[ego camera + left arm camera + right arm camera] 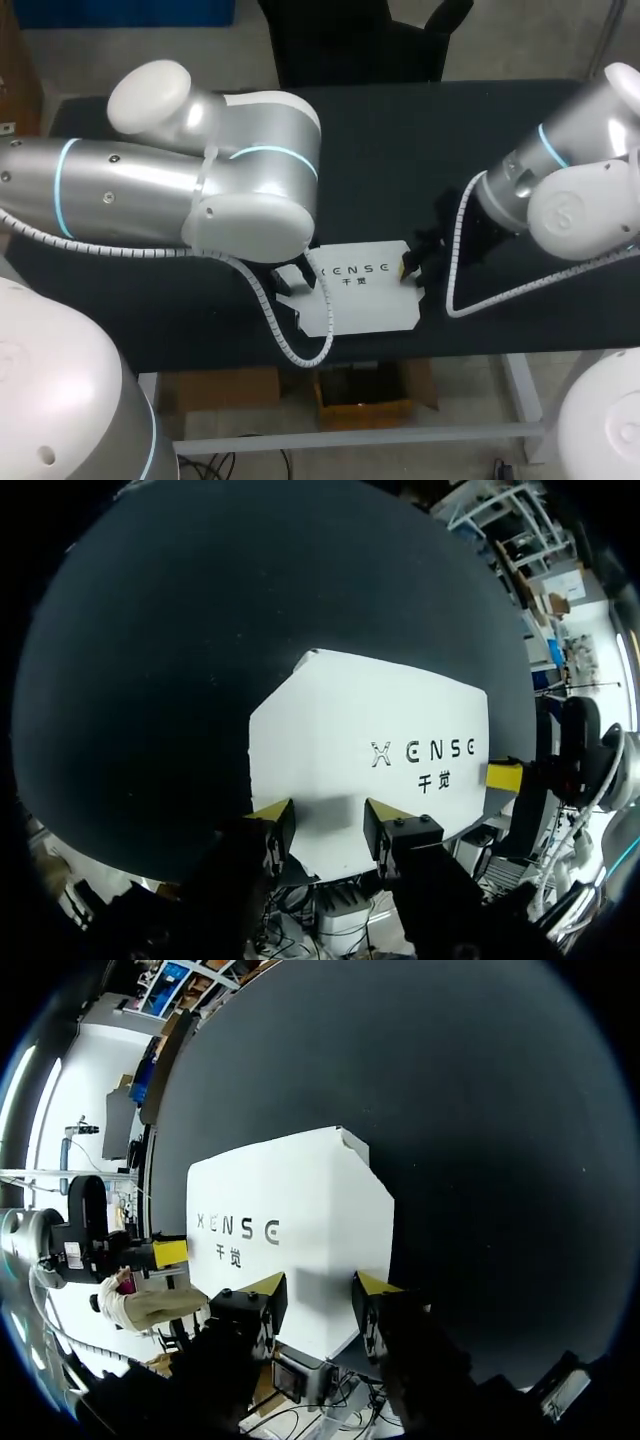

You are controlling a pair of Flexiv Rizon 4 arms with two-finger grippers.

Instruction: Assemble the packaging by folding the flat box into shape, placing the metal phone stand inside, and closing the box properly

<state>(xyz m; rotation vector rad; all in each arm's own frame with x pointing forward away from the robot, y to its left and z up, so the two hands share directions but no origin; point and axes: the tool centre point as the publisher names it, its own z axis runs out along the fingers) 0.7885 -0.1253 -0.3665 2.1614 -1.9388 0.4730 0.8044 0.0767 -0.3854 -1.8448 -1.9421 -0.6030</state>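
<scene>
Flat white box (365,290) is lying near the front edge of the counter (400,140), long axis running side to side, and you're sitting with one hand at each short end. Left hand (328,825) is pinching the left edge, right hand (318,1295) pinching the right. Both are equally near. Black cloth counter is stretching well beyond the box.
</scene>
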